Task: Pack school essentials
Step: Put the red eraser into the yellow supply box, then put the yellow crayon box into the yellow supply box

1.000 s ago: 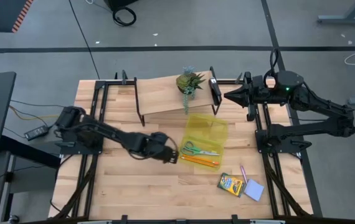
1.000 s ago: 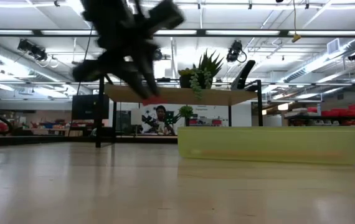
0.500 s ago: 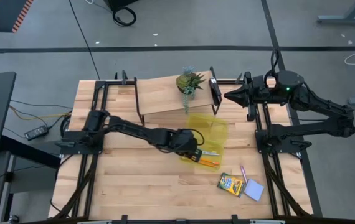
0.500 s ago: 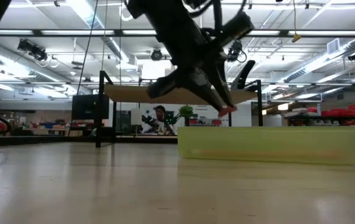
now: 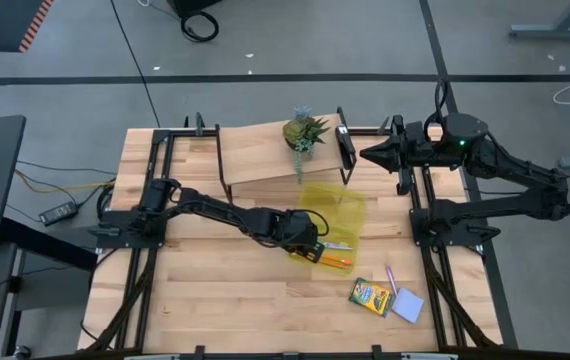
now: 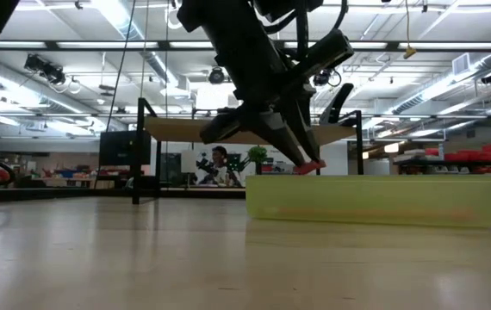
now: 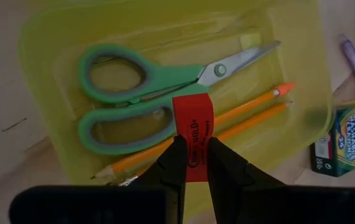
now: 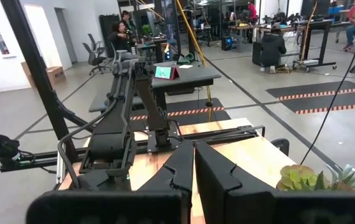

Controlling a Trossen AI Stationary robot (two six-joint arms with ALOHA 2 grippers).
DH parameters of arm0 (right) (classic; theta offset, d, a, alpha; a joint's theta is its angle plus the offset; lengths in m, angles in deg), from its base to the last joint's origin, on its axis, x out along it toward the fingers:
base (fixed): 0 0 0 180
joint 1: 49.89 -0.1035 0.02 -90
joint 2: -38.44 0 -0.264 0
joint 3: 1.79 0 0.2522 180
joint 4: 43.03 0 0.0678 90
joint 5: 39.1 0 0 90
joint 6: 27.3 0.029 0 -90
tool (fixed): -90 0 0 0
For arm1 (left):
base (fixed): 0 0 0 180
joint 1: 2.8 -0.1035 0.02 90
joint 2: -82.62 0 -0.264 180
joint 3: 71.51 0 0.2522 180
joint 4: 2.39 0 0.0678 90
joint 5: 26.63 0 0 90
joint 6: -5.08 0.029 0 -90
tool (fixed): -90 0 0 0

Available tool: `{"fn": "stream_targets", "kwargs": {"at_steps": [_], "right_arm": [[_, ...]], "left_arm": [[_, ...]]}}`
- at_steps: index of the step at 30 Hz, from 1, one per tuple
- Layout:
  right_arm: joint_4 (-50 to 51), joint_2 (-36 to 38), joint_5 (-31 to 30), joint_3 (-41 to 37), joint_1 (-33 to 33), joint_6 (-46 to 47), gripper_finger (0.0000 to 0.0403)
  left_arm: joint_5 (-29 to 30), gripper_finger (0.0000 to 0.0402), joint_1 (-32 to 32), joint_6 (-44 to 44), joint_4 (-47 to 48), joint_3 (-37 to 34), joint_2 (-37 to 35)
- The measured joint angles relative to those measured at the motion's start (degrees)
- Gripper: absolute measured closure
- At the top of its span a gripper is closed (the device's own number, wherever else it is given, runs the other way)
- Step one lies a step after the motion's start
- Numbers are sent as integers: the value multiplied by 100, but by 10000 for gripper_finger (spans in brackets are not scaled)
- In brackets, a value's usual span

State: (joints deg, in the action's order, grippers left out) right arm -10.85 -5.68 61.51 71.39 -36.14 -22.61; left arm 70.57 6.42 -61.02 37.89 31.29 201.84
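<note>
Your left gripper [image 7: 192,163] pinches the red eraser [image 7: 193,134] directly over the yellow pouch [image 7: 40,37], scissors [image 7: 134,99] and pencils [image 7: 252,112] just beneath, presumably ready to drop it in

Translucent plastic pouch [image 7: 53,37]; metal-bladed scissors [image 7: 146,93]; wooden table [image 5: 215,290]

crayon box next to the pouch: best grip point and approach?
Come straight down on the crayon box and close across its short sides, jaws turned to match its diagonal lie. It lies flat on the table, and the pink pen sits close by, so stay off that edge.
</note>
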Motion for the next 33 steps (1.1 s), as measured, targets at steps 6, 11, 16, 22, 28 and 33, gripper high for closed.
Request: {"fn": "stream_targets", "kwargs": {"at_steps": [6,11,16,22,28,33], "right_arm": [[2,0,0,0,1,0,380],[4,0,0,0,-2,4,380],[9,0,23,0,-1,66,380],[79,2,74,0,1,136,380],[167,2,73,0,1,259,380],[599,0,353,0,-6,411,376]], "left_arm": [[0,352,1,-51,214,0,0],[2,347,34,-114,412,0,0],[35,314,81,-227,590,0,0],[46,255,94,-228,593,0,0],[46,213,94,-179,603,-3,-34],[147,214,110,151,649,-4,-286]]}}
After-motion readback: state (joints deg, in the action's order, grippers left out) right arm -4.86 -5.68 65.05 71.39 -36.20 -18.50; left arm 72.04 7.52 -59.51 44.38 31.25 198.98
